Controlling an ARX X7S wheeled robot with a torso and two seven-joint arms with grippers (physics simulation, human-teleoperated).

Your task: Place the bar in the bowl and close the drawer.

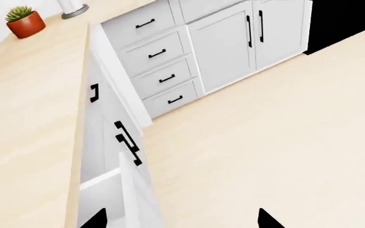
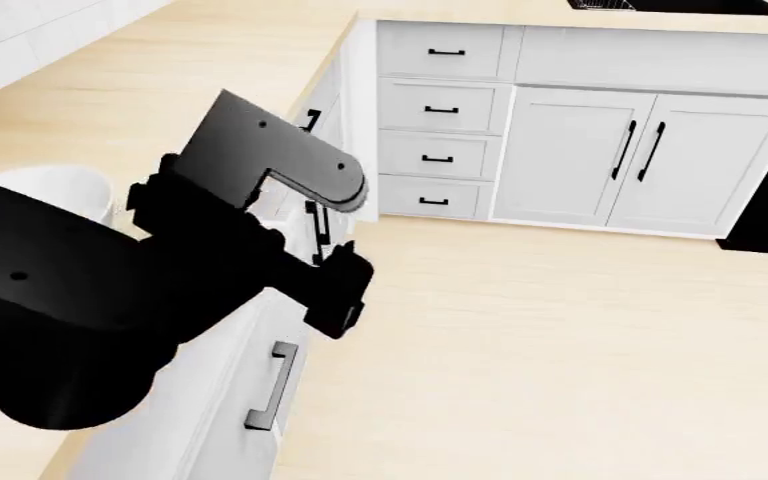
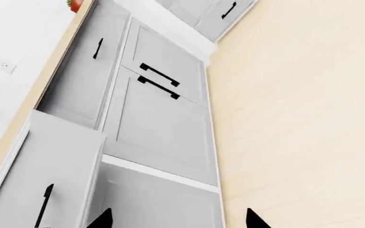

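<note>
Two black fingertips of the left gripper [image 1: 182,219] show at the edge of the left wrist view, spread wide with nothing between them. The right gripper [image 3: 177,219] looks the same in its own wrist view: tips well apart, holding nothing.

In the head view a bulky black robot arm [image 2: 117,300] fills the left side, reaching over the edge of the pale wooden countertop [image 2: 157,70]. Behind it, the round smooth white bowl [image 2: 44,185] stands on that countertop, mostly hidden by the arm.

Below the counter edge, the wide white drawer with a flat front and black squared pull handle [image 1: 141,199] stands pulled out from the cabinet face; the right wrist view shows its front [image 3: 49,161] proud of the neighbouring white panelled doors [image 3: 160,118]. I cannot tell where the bar lies.

Across the light wooden floor [image 2: 558,350] is a stack of four small white drawers [image 2: 440,130]. A green succulent in a terracotta pot [image 1: 24,21] sits on the countertop.
</note>
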